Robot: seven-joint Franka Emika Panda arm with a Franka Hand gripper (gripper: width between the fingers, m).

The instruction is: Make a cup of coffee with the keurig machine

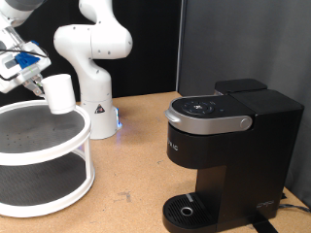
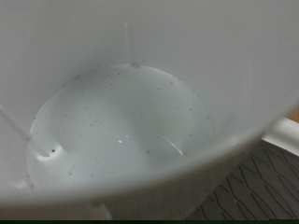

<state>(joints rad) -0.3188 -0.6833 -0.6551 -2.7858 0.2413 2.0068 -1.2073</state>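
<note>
The white cup [image 1: 61, 94] is at the exterior view's left, slightly tilted, just over the back of the top tier of a white round shelf [image 1: 58, 146]. My gripper [image 1: 43, 85] is at the cup's rim on its left side and grips it. The wrist view is filled by the cup's white inside [image 2: 121, 121]; my fingers do not show clearly there. The black keurig machine [image 1: 228, 146] stands at the exterior view's right, lid closed, with its round drip tray [image 1: 185, 209] bare.
The white two-tier shelf has dark mesh floors [image 2: 257, 187]. The robot's white base [image 1: 95, 87] stands behind it on the wooden table [image 1: 136, 165]. A black curtain hangs at the back.
</note>
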